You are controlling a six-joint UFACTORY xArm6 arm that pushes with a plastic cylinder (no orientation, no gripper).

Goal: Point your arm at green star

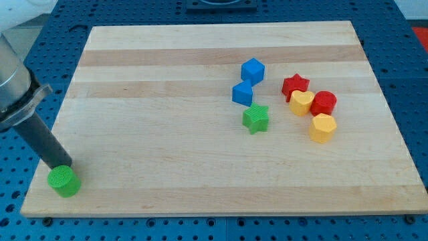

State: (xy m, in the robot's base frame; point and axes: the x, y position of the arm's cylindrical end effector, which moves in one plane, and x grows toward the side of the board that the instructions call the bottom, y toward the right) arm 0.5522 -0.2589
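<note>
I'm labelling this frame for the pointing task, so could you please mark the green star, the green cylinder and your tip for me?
green star point(255, 118), camera view, centre of its top face.
green cylinder point(63, 181), camera view, middle of its ribbed top.
my tip point(60, 165), camera view, rod's very end, touching the green cylinder's upper edge.

Wooden board point(200, 181): pale, with lengthwise grain bands, occupying most of the frame; it rests on a blue perforated surface point(411, 80) visible along all four edges.

Lower left of the frame: one green cylinder point(64, 181), standing on the board near its corner, well apart from all other blocks.

Right of centre: a blue cube point(253, 70), with a second blue block point(243, 93) just below it, the two touching or nearly so.

Further right, a tight cluster: red star point(295, 86) uppermost, yellow heart point(301, 102) directly below it, red cylinder point(324, 103) beside the heart on its right, and a yellow block point(323, 127), roughly hexagonal, lowest.
</note>
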